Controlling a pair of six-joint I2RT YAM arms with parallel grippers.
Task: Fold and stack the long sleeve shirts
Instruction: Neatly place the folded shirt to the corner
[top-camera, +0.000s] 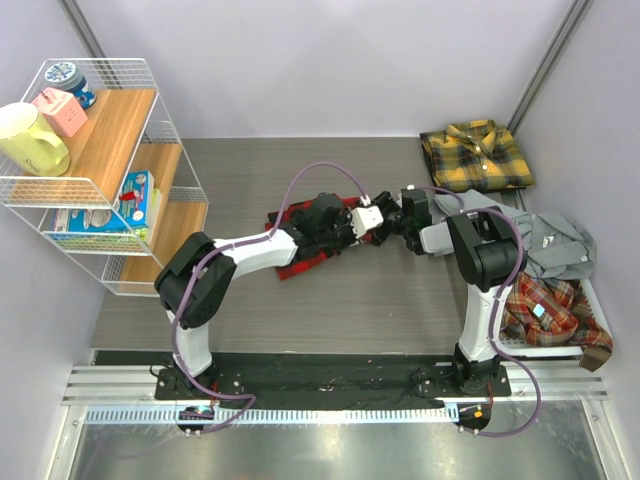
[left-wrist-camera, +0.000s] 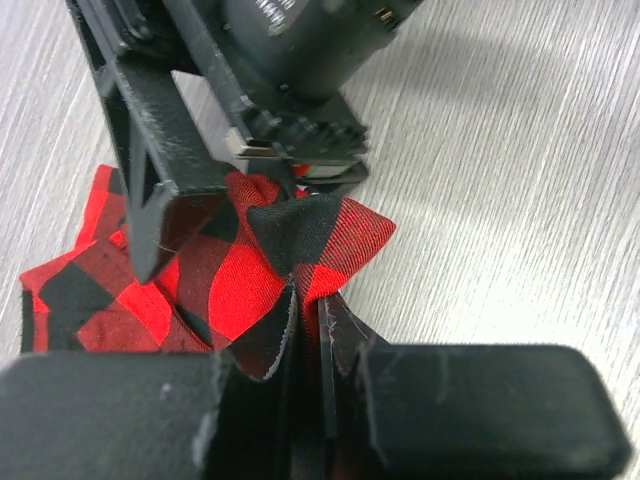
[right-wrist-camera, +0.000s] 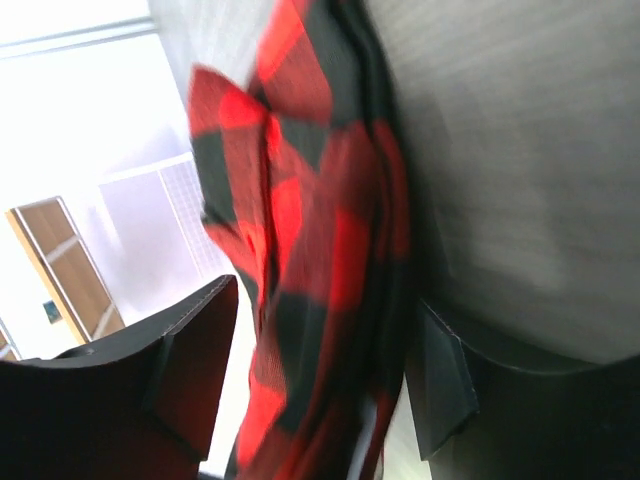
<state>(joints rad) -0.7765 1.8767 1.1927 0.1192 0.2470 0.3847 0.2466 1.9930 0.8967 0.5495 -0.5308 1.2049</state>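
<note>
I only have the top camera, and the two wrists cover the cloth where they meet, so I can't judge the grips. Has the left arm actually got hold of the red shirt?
Observer: Yes. The left wrist camera shows the left fingers pinched together on a fold of the red shirt.
Operator: And the right arm?
Observer: Its camera shows the right fingers either side of the shirt's edge, with light showing between one finger and the cloth, so not clamped yet.
Operator: Same spot as the left?
Observer: Close. From the left wrist, the right fingers straddle the bunched corner just beyond the left pinch.
</note>
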